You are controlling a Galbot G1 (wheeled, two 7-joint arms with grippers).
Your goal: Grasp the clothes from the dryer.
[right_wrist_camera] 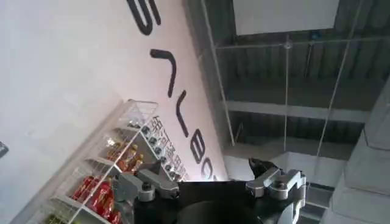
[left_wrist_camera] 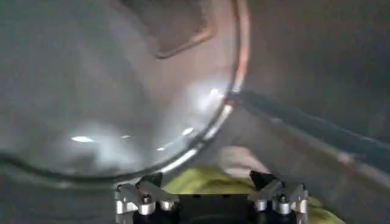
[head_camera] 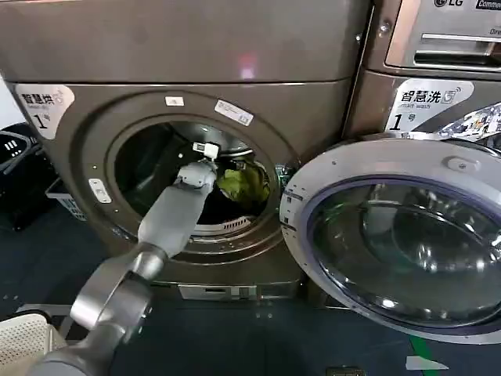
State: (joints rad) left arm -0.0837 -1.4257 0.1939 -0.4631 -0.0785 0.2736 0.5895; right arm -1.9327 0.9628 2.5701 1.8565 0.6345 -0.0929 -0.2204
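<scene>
The dryer [head_camera: 196,117] stands with its glass door [head_camera: 399,235] swung fully open to the robot's right, leaving the round porthole clear. Inside the drum lie the clothes: the yellow-green garment [head_camera: 244,184] is bunched toward the right side of the opening, and a dark garment sits beneath and behind it — its outline is hard to separate from the drum shadow.

The left gripper [head_camera: 210,157] is inside the porthole, just beside the yellow-green garment. In the left wrist view the left gripper's fingers [left_wrist_camera: 141,196] stand apart, with the yellow-green fabric [left_wrist_camera: 207,182] directly ahead between them and not yet pinched.

The right gripper [right_wrist_camera: 210,182] is parked away from the machine, aimed up at a wall and ceiling, fingers apart and holding nothing.

Handling judgement: the garment is light, soft and fully compliant, so it will drape and sag once lifted. Take hold on a raised fold near the top of the bundle — not a flat spread. A trailing hem could catch on the door seal during withdrawal.
</scene>
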